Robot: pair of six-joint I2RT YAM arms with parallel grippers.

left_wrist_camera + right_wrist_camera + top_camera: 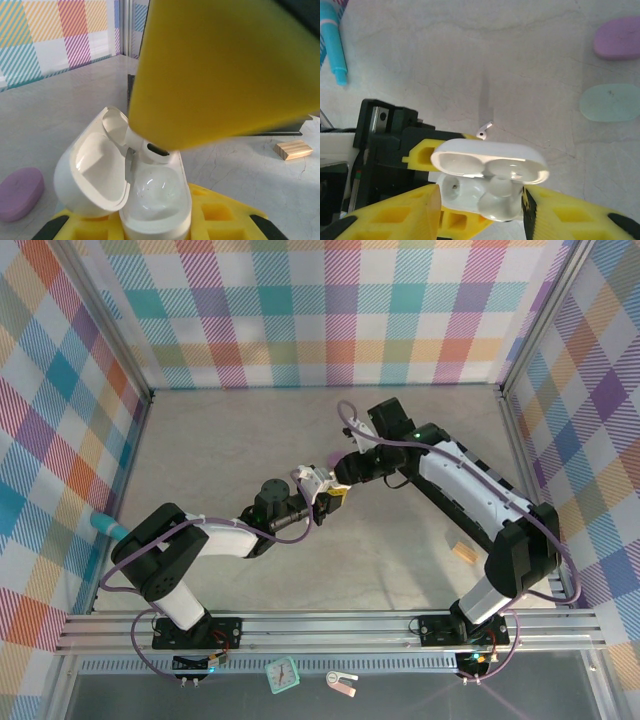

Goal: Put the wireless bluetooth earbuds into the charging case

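Left fingers (215,212) clamp the open white charging case (155,200) tight, lid up. Right fingers (395,215), partly closed, hover over the case, holding nothing.

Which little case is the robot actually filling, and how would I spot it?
Look just above the middle of the table. There the left gripper holds a white case between yellow fingers, its lid flipped open. Its neighbours, a purple case and a mint case, lie closed and flat on the table.
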